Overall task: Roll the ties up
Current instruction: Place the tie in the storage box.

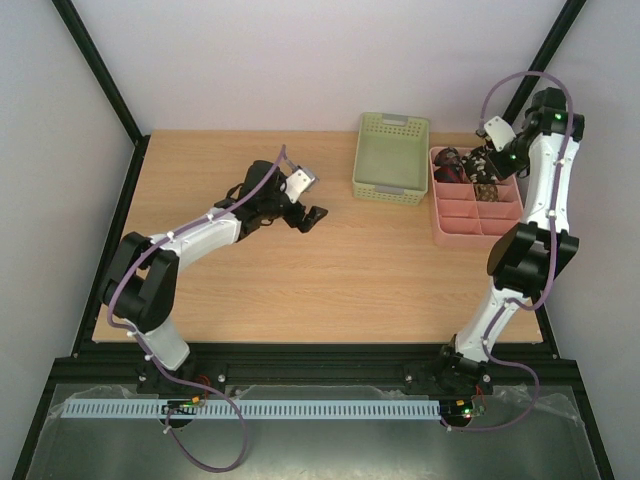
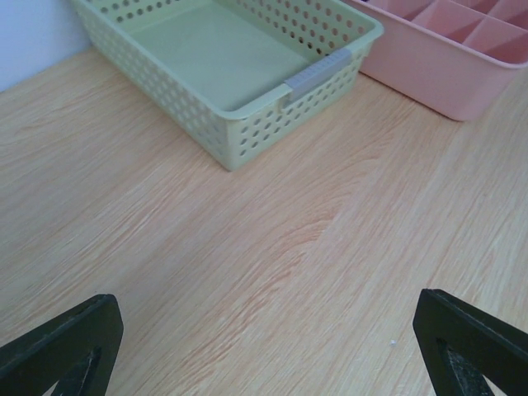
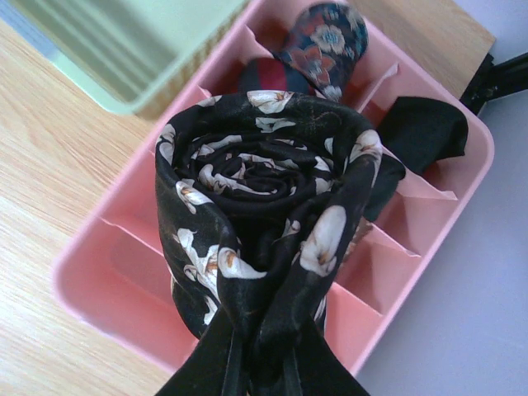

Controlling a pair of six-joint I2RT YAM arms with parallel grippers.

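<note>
Two arms stand at the near edge of a light wood table [image 1: 330, 290], closed in by white walls [image 1: 300, 60] and black frame posts [image 1: 98, 70]. At the far side sit a green basket [image 1: 388, 194] and, just beside it on the right, a pink tray [image 1: 478, 234] with compartments. The right jaws are clenched on a rolled tie [image 3: 264, 206], black with pale flowers, above the tray. Other rolled ties [image 3: 326, 37] lie in its far compartments. The left jaws are spread wide above the table, left of the basket.
</note>
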